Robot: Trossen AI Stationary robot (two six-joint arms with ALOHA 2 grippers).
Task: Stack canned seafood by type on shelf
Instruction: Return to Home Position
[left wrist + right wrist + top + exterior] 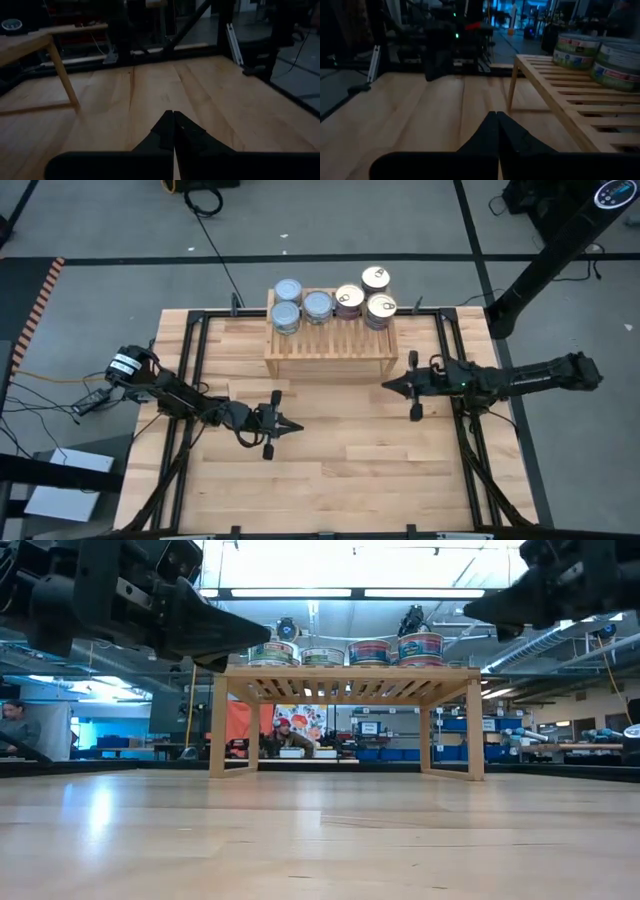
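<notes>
Six lids show on the shelf [325,352] from above. Three stacks of silvery-blue tins [317,305] sit toward the left arm's end and three of golden tins [381,308] toward the right arm's. All of them crowd along the far edge, leaving the near slats bare. Both arms hang above the table [350,480], their tips pointing toward each other. The left gripper [293,427] has its fingers [162,132] pinched together to a point, with nothing between them. The shelf stands ahead of those tips and off to the far side, well apart from them. The right gripper [386,386] is likewise clenched on nothing, its fingers [487,132] pressed flat against each other. Its tips hang just off the shelf's near corner, and the golden tins lie beyond them and to one side, up on the slats.
</notes>
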